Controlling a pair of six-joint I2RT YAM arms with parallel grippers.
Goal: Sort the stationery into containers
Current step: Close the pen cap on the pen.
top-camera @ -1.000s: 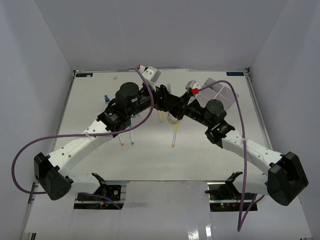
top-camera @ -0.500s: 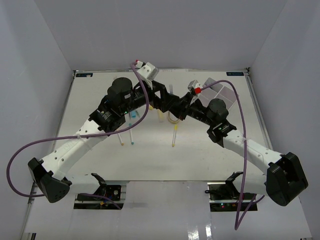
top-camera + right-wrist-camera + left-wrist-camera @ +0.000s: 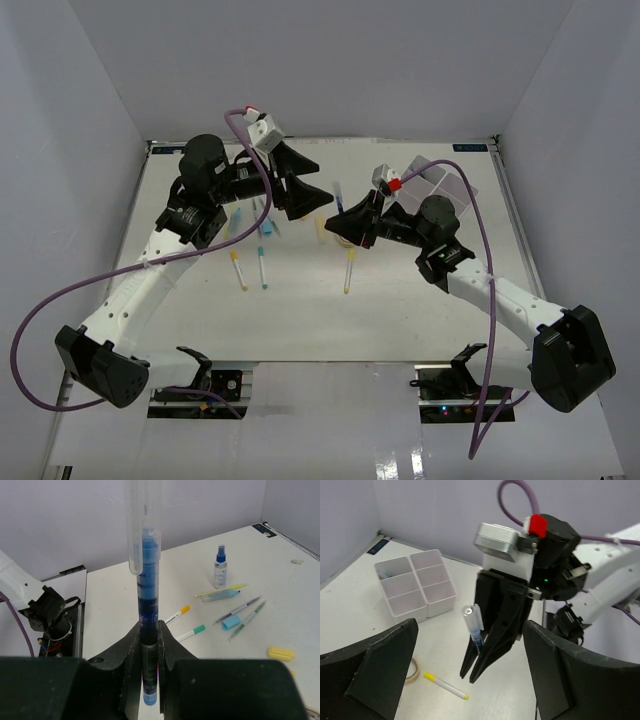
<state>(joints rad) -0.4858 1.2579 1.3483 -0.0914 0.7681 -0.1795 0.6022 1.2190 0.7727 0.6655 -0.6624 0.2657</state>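
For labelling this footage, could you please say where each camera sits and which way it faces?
Top external: above and behind, looking down on the table; left arm, right arm show.
Left wrist: on the left arm, facing the right gripper and tray between its open fingers.
Right wrist: on the right arm, looking past its shut fingers at pens.
Shared: both wrist views show the held blue pen.

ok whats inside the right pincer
A blue pen with a clear cap, upright, clamped in the right pincer. The fingers cover its lower sides, so any print there cannot be read.
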